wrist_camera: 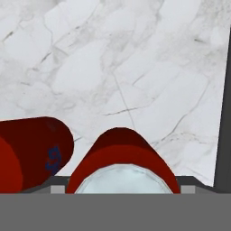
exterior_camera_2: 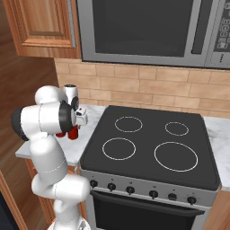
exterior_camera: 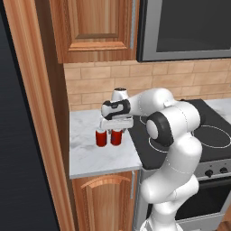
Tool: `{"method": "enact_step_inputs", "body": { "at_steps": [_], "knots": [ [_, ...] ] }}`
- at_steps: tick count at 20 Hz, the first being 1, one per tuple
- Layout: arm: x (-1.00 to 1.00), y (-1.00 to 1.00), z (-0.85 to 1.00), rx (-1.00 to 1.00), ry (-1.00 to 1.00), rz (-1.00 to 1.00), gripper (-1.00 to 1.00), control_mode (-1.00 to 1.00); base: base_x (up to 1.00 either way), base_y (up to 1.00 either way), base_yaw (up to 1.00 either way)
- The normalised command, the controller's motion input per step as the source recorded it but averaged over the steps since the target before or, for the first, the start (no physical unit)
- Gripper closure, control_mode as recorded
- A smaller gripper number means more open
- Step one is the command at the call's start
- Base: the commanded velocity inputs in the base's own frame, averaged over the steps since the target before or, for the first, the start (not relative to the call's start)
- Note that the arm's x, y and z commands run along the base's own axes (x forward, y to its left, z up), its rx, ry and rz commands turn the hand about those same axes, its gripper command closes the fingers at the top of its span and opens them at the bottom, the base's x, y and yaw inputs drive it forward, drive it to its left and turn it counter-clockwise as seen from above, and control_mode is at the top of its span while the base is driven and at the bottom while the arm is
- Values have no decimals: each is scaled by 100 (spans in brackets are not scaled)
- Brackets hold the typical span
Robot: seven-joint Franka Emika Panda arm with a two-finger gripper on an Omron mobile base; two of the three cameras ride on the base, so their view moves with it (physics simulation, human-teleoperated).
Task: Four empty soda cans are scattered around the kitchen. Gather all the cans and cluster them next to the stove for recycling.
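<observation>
Where we are: the gripper hangs straight down over the marble counter, just left of the stove, right on top of two soda cans.
Can under the hand: this can stands upright between the jaws; in the hand view its silver top sits dead centre at the bottom, red wall rising around it.
Neighbour can: a second can stands just beside it on the side away from the stove, close enough that they may be touching, though I can't settle that from here.
Tool state: jaws straddle the can about a can's width apart; clamped or just let go, I cannot tell, the tips are hidden by the can.
Step in hand, my read: setting this can down beside its neighbour, next to the cooktop.
How to do it well: make sure the base is flat on the marble before opening, spread the jaws fully, then lift straight up.
Watch out: any sideways drift on the way out could tip the neighbour, or nudge this one toward the counter's front edge.
Tally: two cans sit by the stove, so by my count two remain to fetch.
</observation>
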Motion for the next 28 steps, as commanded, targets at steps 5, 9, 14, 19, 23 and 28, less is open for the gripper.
{"method": "enact_step_inputs", "body": {
  "at_steps": [5,9,14,19,23,28],
  "knots": [
    [0,0,0,0,0,0,-100,100,0,0,0],
    [0,0,0,0,0,0,-100,100,0,0,0],
    [0,0,0,0,0,0,-100,100,0,0,0],
    [0,0,0,0,0,0,-100,100,0,0,0],
    [0,0,0,0,0,0,-100,100,0,0,0],
    [0,0,0,0,0,0,-100,100,0,0,0]
  ]
}}
